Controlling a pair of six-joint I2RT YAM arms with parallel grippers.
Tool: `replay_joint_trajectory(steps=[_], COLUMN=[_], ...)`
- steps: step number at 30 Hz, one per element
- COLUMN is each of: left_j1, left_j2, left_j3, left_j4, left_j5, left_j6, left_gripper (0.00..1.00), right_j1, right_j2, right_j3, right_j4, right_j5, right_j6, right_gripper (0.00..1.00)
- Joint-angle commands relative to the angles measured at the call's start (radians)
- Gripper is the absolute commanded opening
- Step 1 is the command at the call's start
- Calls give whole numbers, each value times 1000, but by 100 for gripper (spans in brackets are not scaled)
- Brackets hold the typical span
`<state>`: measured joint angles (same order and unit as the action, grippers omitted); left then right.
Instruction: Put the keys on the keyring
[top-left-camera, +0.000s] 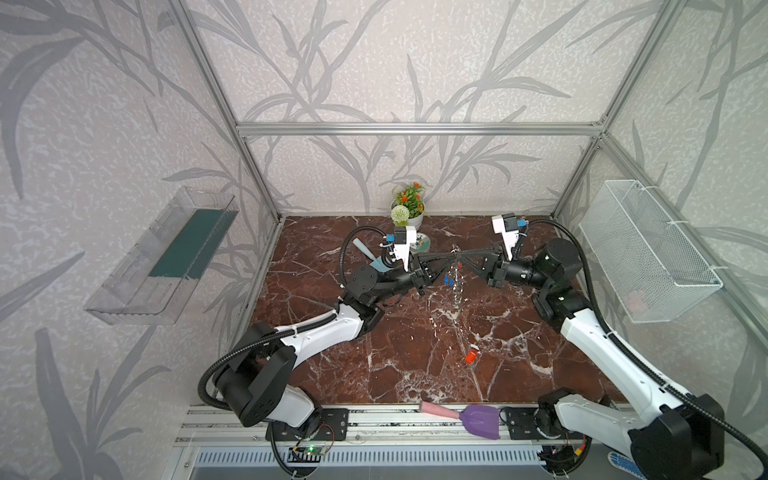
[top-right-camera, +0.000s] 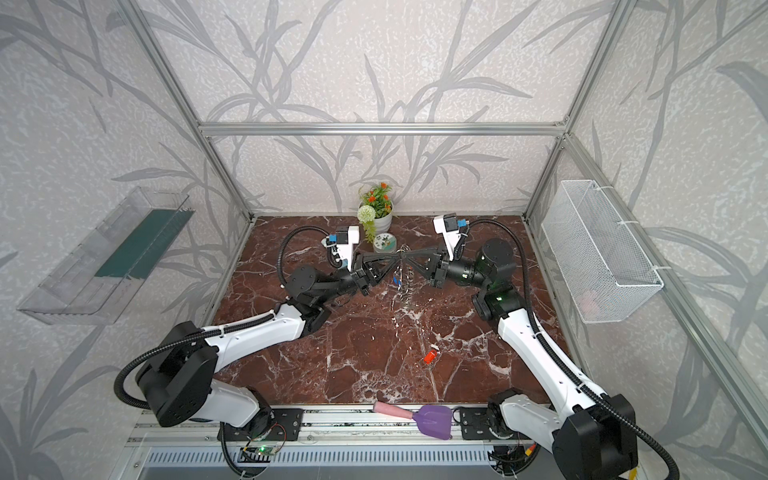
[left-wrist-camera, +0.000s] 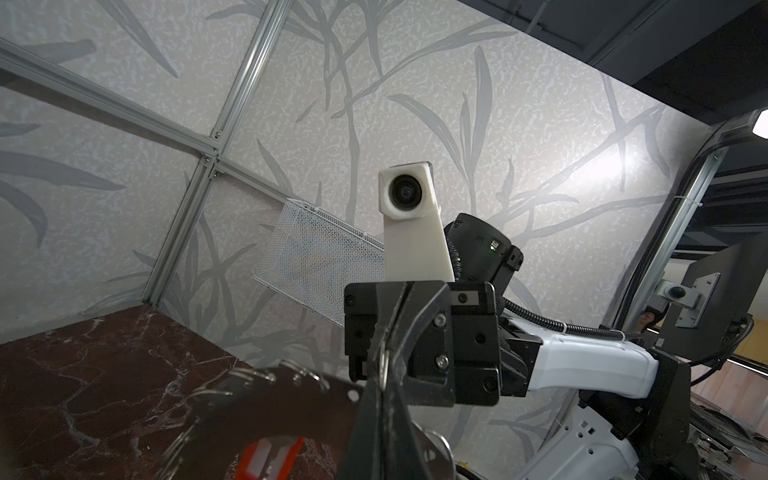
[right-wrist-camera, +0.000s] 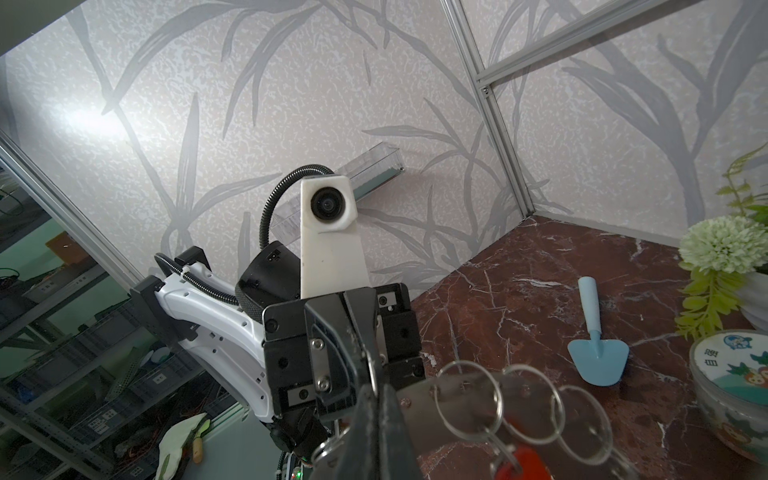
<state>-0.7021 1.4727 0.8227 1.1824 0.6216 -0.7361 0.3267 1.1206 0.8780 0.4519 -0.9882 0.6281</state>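
The left gripper (top-left-camera: 451, 252) and right gripper (top-left-camera: 462, 252) meet tip to tip above the marble table (top-left-camera: 374, 353), both closed tight on the top edge of the keyring (top-left-camera: 457, 276), which hangs upright in the air below them. A blue key (top-left-camera: 446, 281) dangles from its rings, and a red-orange key (top-left-camera: 471, 356) lies on the table nearer the front. A blue trowel (right-wrist-camera: 597, 357), a cup (top-left-camera: 423, 244) and a flower pot (top-left-camera: 409, 208) sit by the back wall.

You have bright, even light in both top views, with only faint shadows on the surface (top-left-camera: 374, 365); the frame bars (top-left-camera: 415, 129) bow toward the edges. Your wrist views are dimmer, glare flares on the wall (left-wrist-camera: 631, 162), and the close keyring (right-wrist-camera: 519, 395) blurs.
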Motion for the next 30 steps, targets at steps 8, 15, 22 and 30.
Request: replay_joint_trajectory(steps=[8, 15, 22, 30], left_j1=[36, 138, 168, 161], left_j2=[-79, -230, -280, -146], left_j3=[4, 17, 189, 431], left_j4=[-206, -594, -1194, -1532], left_j5=[84, 192, 321, 326], left_j6=[110, 300, 780, 1047], left_gripper=[31, 42, 39, 36], right_j1=[8, 8, 18, 66], right_j2=[-17, 3, 0, 26], right_j3=[9, 29, 45, 62], right_j4=[-76, -148, -298, -410], right_j5=[-4, -41, -73, -73], right_j6=[-117, -260, -482, -668], right_gripper=[0, 0, 0, 0])
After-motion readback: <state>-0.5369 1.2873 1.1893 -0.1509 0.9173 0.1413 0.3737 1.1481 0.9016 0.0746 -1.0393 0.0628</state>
